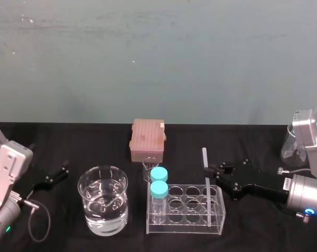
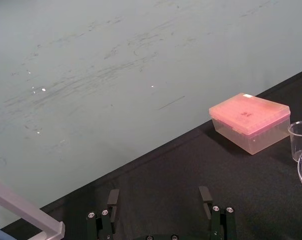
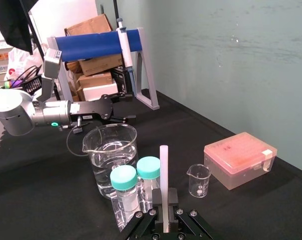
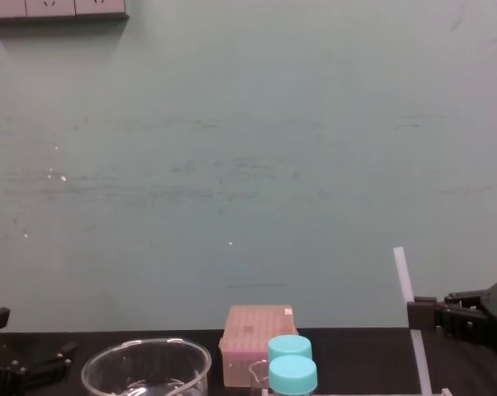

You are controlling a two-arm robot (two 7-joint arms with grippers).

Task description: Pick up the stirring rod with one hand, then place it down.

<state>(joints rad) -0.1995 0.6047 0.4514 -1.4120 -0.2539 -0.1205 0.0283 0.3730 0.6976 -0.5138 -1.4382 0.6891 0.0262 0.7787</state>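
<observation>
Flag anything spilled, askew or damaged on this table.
Nothing is spilled or broken. Only the rod stands a little off vertical in the rack, its lean clearest in the chest view, with the right gripper jaws shut on it. The left gripper sits open beside the beaker.

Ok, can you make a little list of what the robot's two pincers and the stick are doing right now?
right pincer: shut on the stirring rod, beside the clear rack
stirring rod: upright, lower end at the rack's right side
left pincer: open, parked left of the water beaker
also there: pink box, two teal-capped vials
</observation>
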